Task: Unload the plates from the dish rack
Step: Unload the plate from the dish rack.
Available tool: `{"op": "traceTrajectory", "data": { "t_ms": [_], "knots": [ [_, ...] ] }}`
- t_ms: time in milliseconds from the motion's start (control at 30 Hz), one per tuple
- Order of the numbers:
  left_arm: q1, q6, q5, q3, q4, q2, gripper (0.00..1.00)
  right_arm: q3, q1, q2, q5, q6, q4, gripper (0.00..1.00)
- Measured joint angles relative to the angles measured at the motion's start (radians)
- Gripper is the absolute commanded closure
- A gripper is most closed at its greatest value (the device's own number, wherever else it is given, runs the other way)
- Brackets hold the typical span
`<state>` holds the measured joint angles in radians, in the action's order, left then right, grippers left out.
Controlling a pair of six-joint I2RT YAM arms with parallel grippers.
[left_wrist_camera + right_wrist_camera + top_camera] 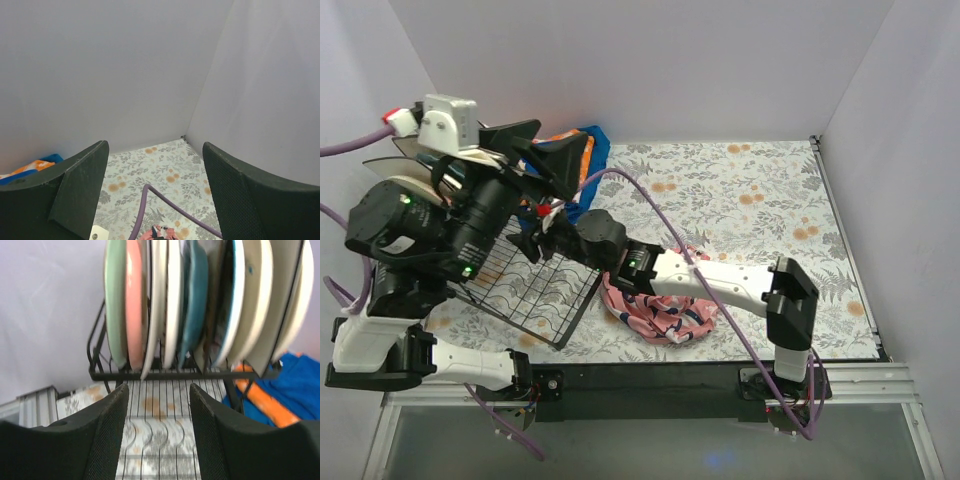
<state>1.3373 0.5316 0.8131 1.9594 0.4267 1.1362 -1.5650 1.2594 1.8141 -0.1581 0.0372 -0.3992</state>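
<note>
The right gripper (157, 392) is partly open and empty before the dish rack (175, 375); the teal plate (196, 295) rim should be centred between its jaws first

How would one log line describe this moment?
plates: upright in dish rack; right jaws: open, facing plates; left jaws: open, raised, empty

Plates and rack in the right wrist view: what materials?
Plates: likely glazed ceramic; smooth, glossy rims in mint, pink, cream and teal. Dish rack: apparently thin metal wire, black coated, slight sheen; whether paint or vinyl cannot be told through the blur.
</note>
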Motion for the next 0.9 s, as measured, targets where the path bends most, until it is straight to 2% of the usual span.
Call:
{"op": "traceTrajectory", "data": {
  "t_ms": [133,367,667,900],
  "knots": [
    [0.0,-0.025,0.066,0.007,-0.007,-0.04,0.27,-0.182,0.035,0.13,-0.008,-0.046,-0.006,0.46],
    [0.0,-0.15,0.206,0.008,-0.115,-0.065,0.27,-0.442,0.099,0.34,-0.045,-0.148,-0.013,0.46],
    [0.0,-0.184,0.26,-0.063,-0.146,-0.102,0.28,-0.64,0.133,0.484,-0.103,-0.222,0.003,0.46],
    [0.0,-0.168,0.261,-0.12,-0.155,-0.195,0.28,-0.681,0.133,0.512,-0.158,-0.274,-0.023,0.45]
  ]
}}
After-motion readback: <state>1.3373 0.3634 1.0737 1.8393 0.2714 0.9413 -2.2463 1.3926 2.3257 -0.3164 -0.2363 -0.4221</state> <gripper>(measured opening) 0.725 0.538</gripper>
